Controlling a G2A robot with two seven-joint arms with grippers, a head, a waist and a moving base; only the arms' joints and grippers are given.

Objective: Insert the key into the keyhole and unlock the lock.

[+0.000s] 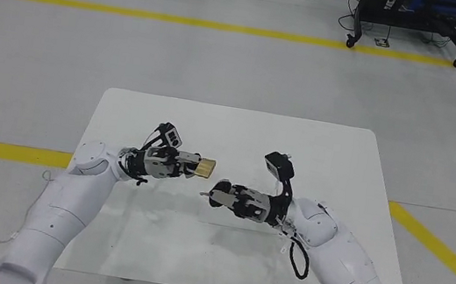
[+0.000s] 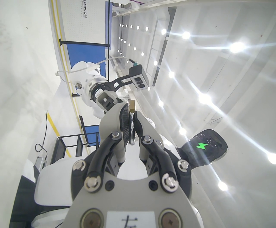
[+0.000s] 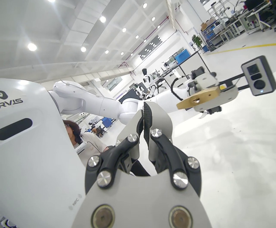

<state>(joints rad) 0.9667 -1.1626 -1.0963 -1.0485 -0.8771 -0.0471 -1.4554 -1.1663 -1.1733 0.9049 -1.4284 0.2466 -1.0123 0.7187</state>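
The left jaws are clamped narrow on the lock (image 1: 205, 167), gripping it by its silver shackle. In the left wrist view the shackle sits between the dark pads and the brass body (image 2: 132, 105) juts out past their tips. The lock is held in the air, with the white worktop (image 1: 238, 135) beneath it. In the right wrist view its brass body (image 3: 199, 98) is tilted and its keyhole (image 3: 195, 100) faces that camera.

Just beside the lock, on the side nearer the robot, is the tip of the key (image 1: 203, 193). It is close to the lock but not touching it, and it is not in the keyhole. The right jaws are pinched narrow on the key, to the right of the lock. In the right wrist view their pads (image 3: 141, 124) press together and hide the key's head.
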